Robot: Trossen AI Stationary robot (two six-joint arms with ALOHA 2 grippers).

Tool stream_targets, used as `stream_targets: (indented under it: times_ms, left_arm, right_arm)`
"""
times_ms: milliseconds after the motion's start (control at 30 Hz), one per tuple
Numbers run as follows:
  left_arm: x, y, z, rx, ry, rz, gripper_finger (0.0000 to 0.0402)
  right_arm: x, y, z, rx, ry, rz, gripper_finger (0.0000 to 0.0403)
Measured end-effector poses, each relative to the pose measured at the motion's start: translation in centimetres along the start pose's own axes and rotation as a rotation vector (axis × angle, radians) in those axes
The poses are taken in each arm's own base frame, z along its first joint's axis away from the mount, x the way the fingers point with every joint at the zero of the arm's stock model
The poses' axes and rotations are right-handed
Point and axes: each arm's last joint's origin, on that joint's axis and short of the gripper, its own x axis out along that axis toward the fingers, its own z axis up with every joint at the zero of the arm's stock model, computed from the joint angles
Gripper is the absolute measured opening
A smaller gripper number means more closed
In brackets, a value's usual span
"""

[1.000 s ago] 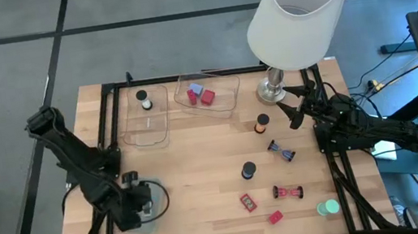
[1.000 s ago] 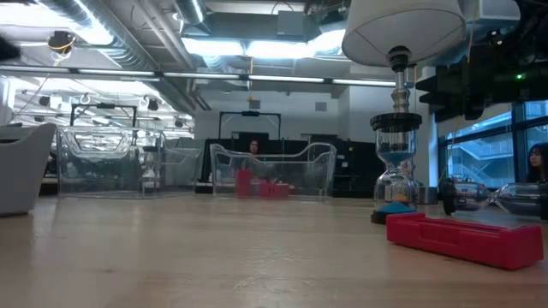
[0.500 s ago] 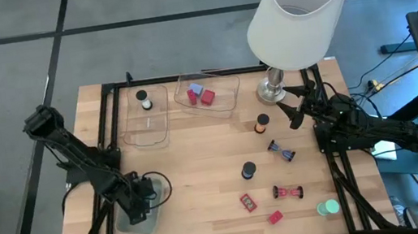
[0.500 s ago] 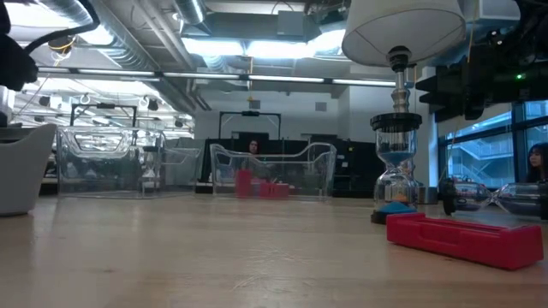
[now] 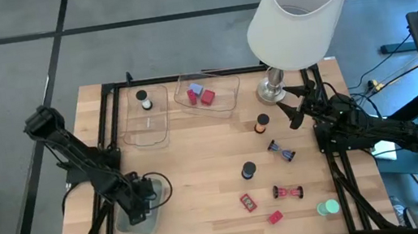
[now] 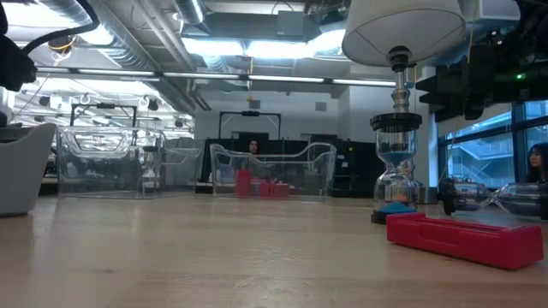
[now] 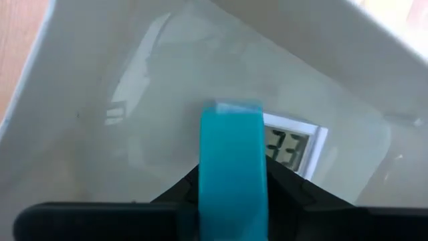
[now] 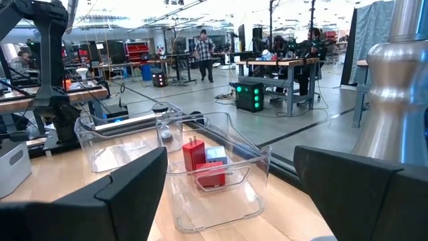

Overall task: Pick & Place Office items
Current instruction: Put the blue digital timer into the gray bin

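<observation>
Left gripper (image 7: pixel 233 194) is clamped on a flat teal block (image 7: pixel 233 161) and hangs inside the pale green tray (image 5: pixel 143 220) at the near left corner of the wooden table (image 5: pixel 200 167), the block held end-on over the tray floor. Beneath it in the left wrist view lies a small white piece with a grey number display (image 7: pixel 289 146), already in the tray. Judging by this pose, the arm has the block low over the tray floor so that it can be let go without bouncing out; the release looks not yet done.

Right gripper (image 5: pixel 296 106) waits at the far right of the table beside the base of the big white lamp (image 5: pixel 296 10), its fingers spread wide and empty, facing the clear trays.

Other office items lie well apart on the right half of the table: a black round cap (image 5: pixel 248 170), a second dark cap with an orange body (image 5: pixel 262 122), two small hourglass-shaped pieces (image 5: pixel 283 152), one of them red in the middle, two red blocks (image 5: pixel 248 202) and a teal round piece (image 5: pixel 328 208). One clear tray (image 5: pixel 207 94) already holds red and blue blocks; the other clear tray (image 5: pixel 146 118) holds a black-and-white cap.
</observation>
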Motion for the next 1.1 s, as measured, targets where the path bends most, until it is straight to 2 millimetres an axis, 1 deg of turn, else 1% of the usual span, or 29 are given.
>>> stream_targets:
  times_ms: [167, 400, 533, 767, 1100]
  left_arm:
    - [-0.7, -0.7, 0.3, 0.016, 0.005, -0.022, 0.0106]
    - [-1.0, -0.9, 0.4, 0.016, 0.008, -0.027, 0.014]
    - [-1.0, -0.9, 0.3, 0.039, 0.064, -0.053, 0.0155]
    - [-1.1, -0.9, -0.1, 0.043, 0.171, -0.091, 0.0161]
    - [-1.1, -0.9, 0.1, 0.031, 0.165, -0.091, 0.0161]
  right_arm:
    - [0.0, 0.0, 0.0, 0.0, 0.0, 0.0, 0.0327]
    - [0.0, 0.0, 0.0, 0.0, 0.0, 0.0, 0.0327]
    - [0.0, 0.0, 0.0, 0.0, 0.0, 0.0, 0.0327]
    - [0.0, 0.0, 0.0, 0.0, 0.0, 0.0, 0.0327]
    - [0.0, 0.0, 0.0, 0.0, 0.0, 0.0, 0.0327]
